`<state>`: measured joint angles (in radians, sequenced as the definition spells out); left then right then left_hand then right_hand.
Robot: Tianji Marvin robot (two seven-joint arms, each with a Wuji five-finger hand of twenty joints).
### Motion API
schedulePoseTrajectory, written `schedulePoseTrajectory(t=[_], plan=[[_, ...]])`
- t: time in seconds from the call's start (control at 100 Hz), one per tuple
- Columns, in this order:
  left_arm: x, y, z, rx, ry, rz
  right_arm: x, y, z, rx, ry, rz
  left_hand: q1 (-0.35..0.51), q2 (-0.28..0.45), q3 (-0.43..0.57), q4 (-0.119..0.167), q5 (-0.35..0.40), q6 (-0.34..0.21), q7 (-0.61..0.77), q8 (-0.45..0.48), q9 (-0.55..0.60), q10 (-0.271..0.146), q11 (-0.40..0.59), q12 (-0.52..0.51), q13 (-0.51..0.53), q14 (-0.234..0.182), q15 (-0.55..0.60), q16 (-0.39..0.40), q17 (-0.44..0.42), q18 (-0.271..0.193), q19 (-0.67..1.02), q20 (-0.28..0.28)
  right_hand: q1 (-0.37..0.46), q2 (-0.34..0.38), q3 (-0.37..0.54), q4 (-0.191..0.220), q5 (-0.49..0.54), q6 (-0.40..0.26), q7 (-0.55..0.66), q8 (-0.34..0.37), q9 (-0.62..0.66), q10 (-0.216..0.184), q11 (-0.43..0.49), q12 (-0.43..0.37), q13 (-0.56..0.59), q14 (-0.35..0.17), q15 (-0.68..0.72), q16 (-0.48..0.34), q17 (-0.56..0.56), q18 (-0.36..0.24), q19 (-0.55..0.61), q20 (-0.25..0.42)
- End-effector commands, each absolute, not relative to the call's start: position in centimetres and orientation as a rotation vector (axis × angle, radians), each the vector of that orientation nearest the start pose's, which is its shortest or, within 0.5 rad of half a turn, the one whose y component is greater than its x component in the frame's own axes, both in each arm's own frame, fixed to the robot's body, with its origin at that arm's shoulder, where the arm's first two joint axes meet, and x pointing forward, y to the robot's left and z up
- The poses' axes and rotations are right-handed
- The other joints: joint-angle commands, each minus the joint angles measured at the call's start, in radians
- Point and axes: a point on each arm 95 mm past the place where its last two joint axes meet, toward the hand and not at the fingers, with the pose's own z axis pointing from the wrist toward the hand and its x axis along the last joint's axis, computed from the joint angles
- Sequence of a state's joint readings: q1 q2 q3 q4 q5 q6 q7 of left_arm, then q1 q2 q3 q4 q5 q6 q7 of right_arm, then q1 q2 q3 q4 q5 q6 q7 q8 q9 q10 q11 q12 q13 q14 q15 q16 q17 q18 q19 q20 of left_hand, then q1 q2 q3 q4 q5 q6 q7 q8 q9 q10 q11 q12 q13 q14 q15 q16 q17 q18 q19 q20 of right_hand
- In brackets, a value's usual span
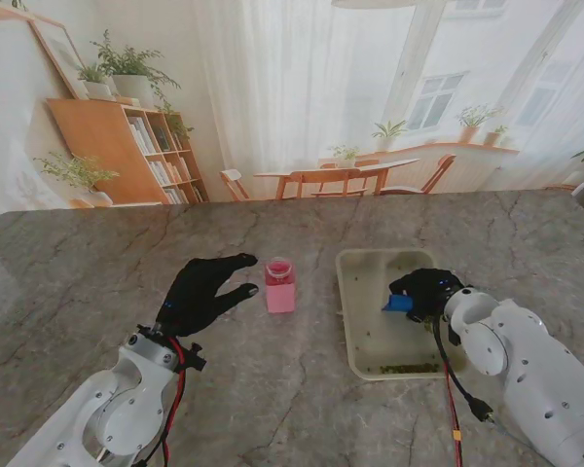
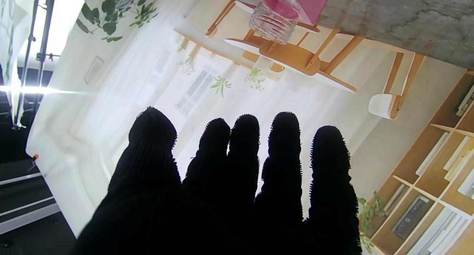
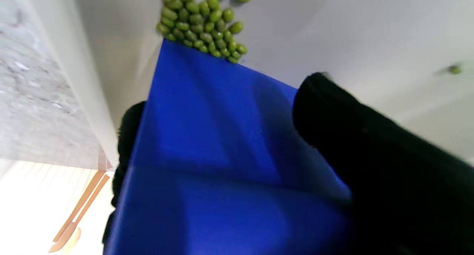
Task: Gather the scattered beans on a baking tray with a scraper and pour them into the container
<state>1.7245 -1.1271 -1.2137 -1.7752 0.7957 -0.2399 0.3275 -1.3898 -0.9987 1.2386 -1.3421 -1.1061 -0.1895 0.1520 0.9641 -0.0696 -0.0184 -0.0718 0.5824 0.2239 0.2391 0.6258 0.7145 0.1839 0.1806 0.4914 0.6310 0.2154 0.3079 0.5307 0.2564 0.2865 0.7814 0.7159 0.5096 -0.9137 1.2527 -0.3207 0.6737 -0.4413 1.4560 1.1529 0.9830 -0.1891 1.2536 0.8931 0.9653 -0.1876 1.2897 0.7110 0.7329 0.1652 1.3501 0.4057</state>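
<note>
A cream baking tray [image 1: 348, 321] lies on the marble table right of centre. My right hand [image 1: 426, 290] is over the tray, shut on a blue scraper [image 1: 398, 303]. In the right wrist view the scraper [image 3: 222, 136] has its edge against a heap of green beans [image 3: 200, 25], with one stray bean [image 3: 454, 68] apart. More green beans [image 1: 409, 369] lie along the tray's near edge. The pink container [image 1: 279, 285] with a clear neck stands left of the tray. My left hand [image 1: 202, 292] is open, fingers spread, just left of the container [image 2: 285, 6], not touching it.
The tray's left wall [image 3: 92, 80] runs well clear of the scraper. A black and red cable [image 1: 455, 389] hangs from the right arm near the tray's near right corner. Bare marble table [image 1: 97, 263] lies left of the left hand.
</note>
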Motion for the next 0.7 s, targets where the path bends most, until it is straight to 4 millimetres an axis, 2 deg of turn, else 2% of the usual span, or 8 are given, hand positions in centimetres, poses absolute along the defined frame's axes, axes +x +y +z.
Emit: schedulePoseTrajectory(t=[0.0,0.69], plan=[[34.3,-4.5,-28.4,-1.134,1.164,-2.087,42.4,-9.6,-38.6,1.234,1.891,1.044,0.015,0.051,-0.02,0.028,0.022,-0.027,-0.005,0.01,-0.021,-0.021,-0.015,-0.009,0.015,-0.002,0.001,0.011,-0.006,0.01,0.013,0.008,0.063,-0.003,0.05,-0.016,0.12,-0.083,-0.024,-0.097,0.033,0.016,-0.013,0.007,0.144,-0.124,0.083,-0.002,0.019,-0.006,0.036,0.021],[33.8,-3.9,-28.2,-1.128,1.128,-2.083,38.2,-8.6,-37.9,1.346,1.949,0.999,0.015,0.05,-0.02,0.028,0.023,-0.026,-0.005,0.01,-0.02,-0.021,-0.015,-0.008,0.015,-0.002,0.002,0.012,-0.007,0.011,0.012,0.008,0.069,0.021,0.017,-0.005,0.11,-0.087,-0.025,-0.101,0.032,0.011,-0.031,0.014,0.125,-0.096,0.024,-0.019,-0.002,-0.002,0.007,0.029]])
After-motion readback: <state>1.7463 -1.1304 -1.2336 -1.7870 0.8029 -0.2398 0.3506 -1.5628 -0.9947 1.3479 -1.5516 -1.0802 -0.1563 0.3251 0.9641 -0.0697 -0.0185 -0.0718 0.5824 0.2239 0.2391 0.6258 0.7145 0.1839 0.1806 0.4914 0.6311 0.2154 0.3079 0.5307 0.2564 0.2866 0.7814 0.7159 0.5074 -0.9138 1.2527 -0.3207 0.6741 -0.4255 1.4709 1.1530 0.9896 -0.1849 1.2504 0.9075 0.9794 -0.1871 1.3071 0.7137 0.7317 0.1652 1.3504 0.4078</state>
